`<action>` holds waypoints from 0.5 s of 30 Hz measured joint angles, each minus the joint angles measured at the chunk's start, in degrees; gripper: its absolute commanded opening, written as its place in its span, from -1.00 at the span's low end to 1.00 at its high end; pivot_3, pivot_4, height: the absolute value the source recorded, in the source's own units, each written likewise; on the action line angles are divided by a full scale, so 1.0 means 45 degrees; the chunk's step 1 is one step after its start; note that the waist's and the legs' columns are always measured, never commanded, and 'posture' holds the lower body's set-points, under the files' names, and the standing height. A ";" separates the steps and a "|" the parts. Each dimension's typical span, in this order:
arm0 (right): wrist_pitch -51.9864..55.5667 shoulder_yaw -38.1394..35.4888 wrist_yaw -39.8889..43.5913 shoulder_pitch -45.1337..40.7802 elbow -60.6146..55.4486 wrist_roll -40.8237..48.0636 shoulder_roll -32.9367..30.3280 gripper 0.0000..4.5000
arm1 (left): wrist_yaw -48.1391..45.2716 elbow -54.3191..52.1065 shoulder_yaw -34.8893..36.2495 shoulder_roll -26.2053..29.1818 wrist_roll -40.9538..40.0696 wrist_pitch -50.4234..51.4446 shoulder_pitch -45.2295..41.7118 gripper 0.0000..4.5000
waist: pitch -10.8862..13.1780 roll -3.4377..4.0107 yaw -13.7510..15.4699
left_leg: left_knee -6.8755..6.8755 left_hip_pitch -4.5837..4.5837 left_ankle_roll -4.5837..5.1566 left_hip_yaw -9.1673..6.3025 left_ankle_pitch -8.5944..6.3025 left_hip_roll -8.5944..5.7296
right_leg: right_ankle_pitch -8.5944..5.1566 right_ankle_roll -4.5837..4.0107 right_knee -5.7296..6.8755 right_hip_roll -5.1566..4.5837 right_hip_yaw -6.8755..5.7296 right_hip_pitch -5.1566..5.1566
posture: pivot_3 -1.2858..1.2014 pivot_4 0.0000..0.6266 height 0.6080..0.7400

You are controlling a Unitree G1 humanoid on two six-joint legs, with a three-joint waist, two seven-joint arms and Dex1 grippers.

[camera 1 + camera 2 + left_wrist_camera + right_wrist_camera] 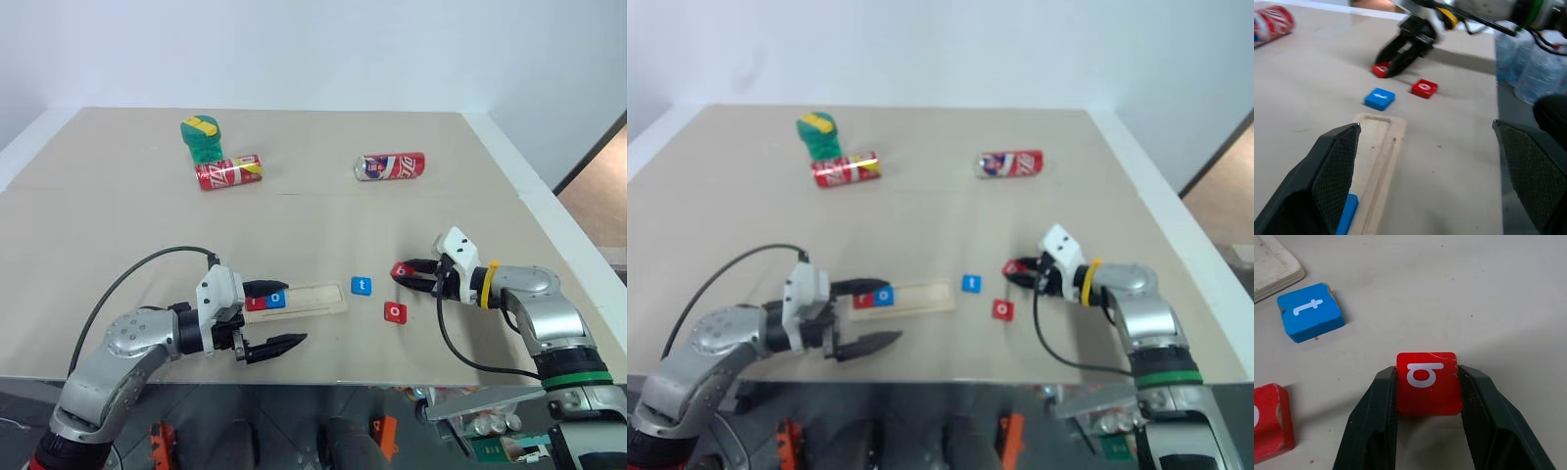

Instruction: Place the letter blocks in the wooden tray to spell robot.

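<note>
Right end effector (1427, 382) clamped on red b block (1426, 382) on desk (294, 215); next, lift to tray (318, 299) beside r, o; left end effector (277, 315) wide open, empty.

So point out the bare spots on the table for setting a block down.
Wide bare tabletop lies between the two soda cans and the wooden tray. The tray's groove is free to the right of the red and blue blocks. It is crowded around the t block, o block and right gripper.

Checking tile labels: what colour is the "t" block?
Blue t block, white letter; clearest in the right wrist view.
</note>
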 measured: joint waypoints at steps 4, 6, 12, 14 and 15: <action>0.1030 0.0009 -0.0372 0.0178 -0.1180 0.0363 0.0286 -0.47 | 0.0783 -0.0012 0.0023 -0.0219 0.0461 -0.0388 0.0564 1.00 | 0.0004 0.0006 -0.0059 | -0.0017 0.0012 0.0000 0.0013 0.0000 0.0008 | 0.0003 -0.0010 0.0005 0.0019 0.0029 -0.0016 | 0.03 -0.52 1.00; 0.1133 0.0314 -0.0052 -0.0408 -0.1521 0.0520 0.0485 -0.47 | 0.1153 -0.0028 0.0252 -0.0233 0.0911 -0.0970 0.1133 1.00 | 0.0017 0.0017 -0.0135 | -0.0033 0.0048 0.0000 0.0039 0.0000 0.0022 | 0.0012 -0.0023 0.0006 0.0036 0.0072 -0.0018 | 0.03 -0.52 1.00; 0.0844 0.2276 0.1699 -0.2769 -0.2796 0.0814 0.1503 -0.47 | 0.2170 -0.0012 0.0821 -0.0440 0.1956 -0.2480 0.2609 1.00 | 0.0019 -0.0002 -0.0252 | -0.0059 0.0072 -0.0003 0.0062 0.0000 0.0044 | -0.0004 -0.0039 0.0005 0.0054 0.0105 -0.0009 | 0.03 -0.52 1.00; 0.0667 0.3165 0.2234 -0.2728 -0.2803 0.0731 0.1832 -0.47 | 0.2250 -0.0005 0.0925 -0.0475 0.1955 -0.2707 0.2873 1.00 | 0.0019 -0.0004 -0.0214 | -0.0065 0.0052 -0.0008 0.0069 -0.0004 0.0029 | -0.0017 -0.0032 0.0004 0.0034 0.0100 -0.0028 | 0.03 -0.52 1.00; 0.0482 0.3535 0.2436 -0.2716 -0.2755 0.0615 0.1956 -0.47 | 0.2318 -0.0004 0.0973 -0.0527 0.1951 -0.2761 0.2957 1.00 | 0.0021 -0.0001 -0.0210 | -0.0069 0.0051 -0.0009 0.0084 -0.0005 0.0022 | -0.0021 -0.0024 0.0004 0.0022 0.0096 -0.0034 | 0.03 -0.52 1.00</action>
